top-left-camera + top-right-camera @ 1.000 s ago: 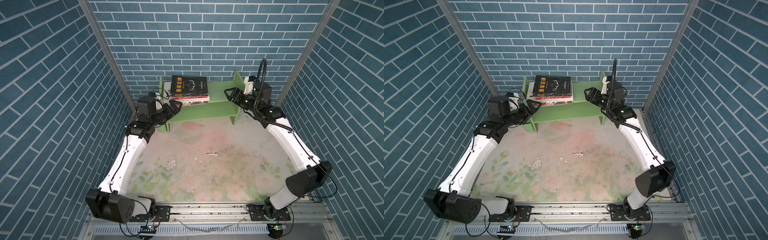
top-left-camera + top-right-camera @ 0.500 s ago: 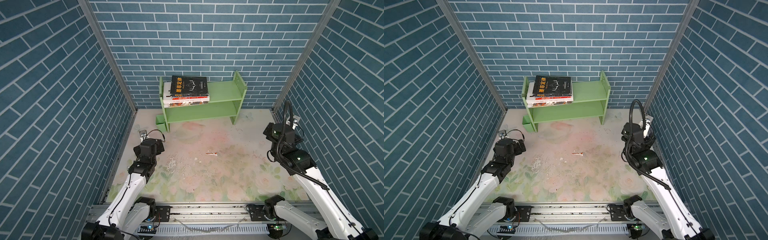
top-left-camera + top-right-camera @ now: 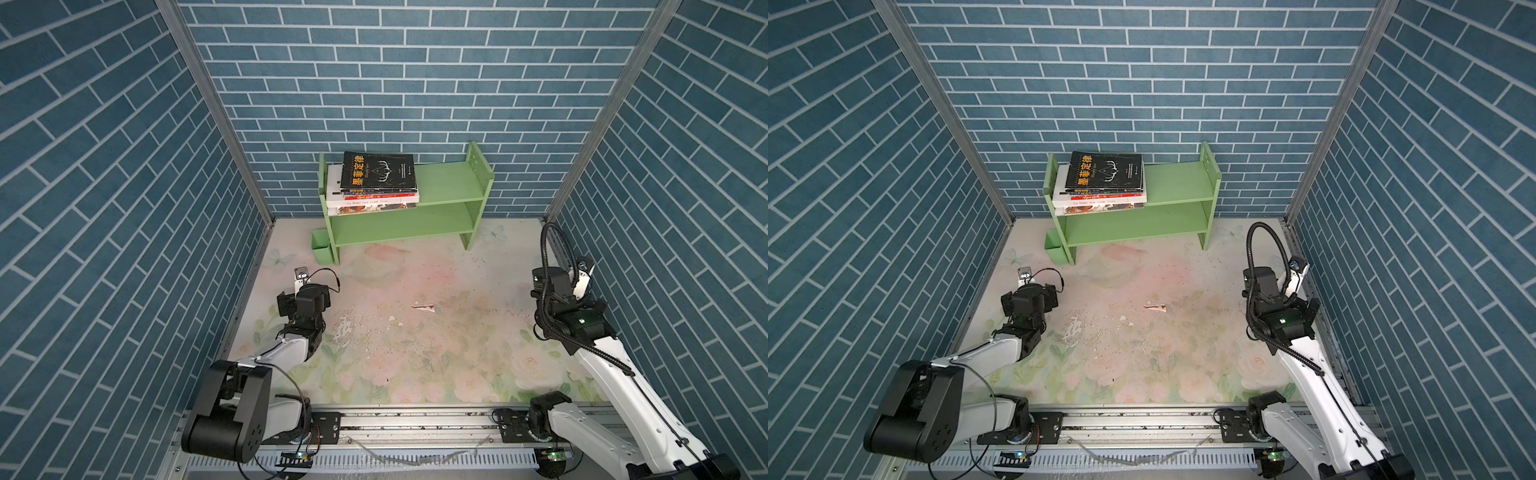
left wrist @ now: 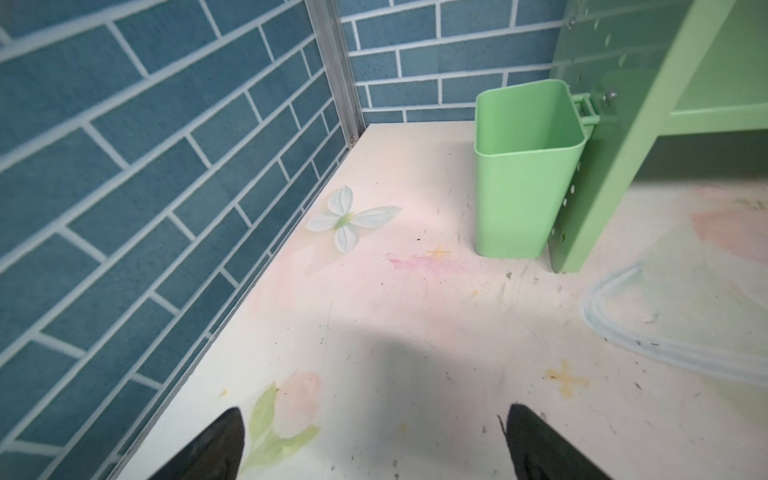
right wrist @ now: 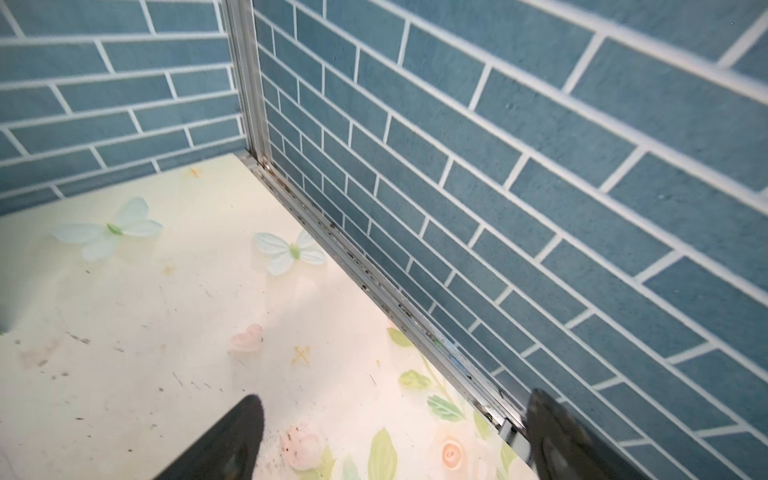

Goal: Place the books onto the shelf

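The books lie flat in one stack at the left end of the shelf's upper tier, a black one with gold characters on top. The light-green shelf stands against the back wall; its lower tier is bare. My left gripper hovers low by the left wall, well in front of the shelf, open and empty. My right gripper hangs by the right wall, open, with only the floral tabletop between its fingers.
A small green cup hangs on the shelf's left side panel. A red-and-white paper scrap lies mid-table. Blue brick walls close in on three sides; a metal rail runs along the right wall's foot.
Both arms have drawn back from the shelf's two ends toward the front of the table, each along its own wall. The stack of books has stayed put.
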### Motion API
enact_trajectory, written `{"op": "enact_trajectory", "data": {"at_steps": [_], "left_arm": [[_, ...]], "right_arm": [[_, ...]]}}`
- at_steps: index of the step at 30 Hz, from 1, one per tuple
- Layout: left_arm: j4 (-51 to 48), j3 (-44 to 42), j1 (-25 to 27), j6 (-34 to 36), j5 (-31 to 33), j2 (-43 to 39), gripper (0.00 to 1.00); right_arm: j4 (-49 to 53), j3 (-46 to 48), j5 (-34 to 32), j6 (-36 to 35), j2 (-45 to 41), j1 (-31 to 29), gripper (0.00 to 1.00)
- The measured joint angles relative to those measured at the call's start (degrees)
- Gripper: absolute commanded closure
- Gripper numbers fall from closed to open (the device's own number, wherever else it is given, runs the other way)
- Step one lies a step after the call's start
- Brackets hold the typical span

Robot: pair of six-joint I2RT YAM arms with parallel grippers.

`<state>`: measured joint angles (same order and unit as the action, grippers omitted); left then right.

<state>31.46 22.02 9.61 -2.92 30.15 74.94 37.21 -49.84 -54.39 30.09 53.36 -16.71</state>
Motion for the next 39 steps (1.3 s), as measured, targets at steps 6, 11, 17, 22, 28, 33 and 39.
{"op": "enact_trajectory", "data": {"at_steps": [6,11,17,22,28,33,39], "left_arm": [[12.9,-1.3,-1.6,3.9,-2.9,7.8,0.00],[13.8,0.3,-5.7,4.2,-11.5,10.8,0.00],[17.4,-0.2,-6.8,4.3,-15.7,12.2,0.00],[18.7,-0.3,-6.8,4.3,-16.8,12.2,0.00],[19.4,-0.3,-6.7,4.3,-17.2,12.2,0.00],[19.5,-0.4,-6.7,4.3,-17.4,12.2,0.00],[19.5,-0.4,-6.7,4.3,-17.4,12.2,0.00]], "right_arm": [[-5.1,4.2,6.1,-0.4,2.1,5.5,0.02],[-15.5,11.1,11.1,-2.6,4.3,8.6,0.01],[-35.8,16.2,14.8,-10.8,12.9,9.7,0.01],[-51.7,17.1,18.4,-17.5,23.0,10.0,0.01],[-63.1,17.7,24.0,-23.8,29.7,10.7,0.01],[-73.0,22.7,26.2,-25.5,33.0,11.2,0.01],[-75.1,23.3,31.6,-25.1,33.4,15.6,0.01]]}}
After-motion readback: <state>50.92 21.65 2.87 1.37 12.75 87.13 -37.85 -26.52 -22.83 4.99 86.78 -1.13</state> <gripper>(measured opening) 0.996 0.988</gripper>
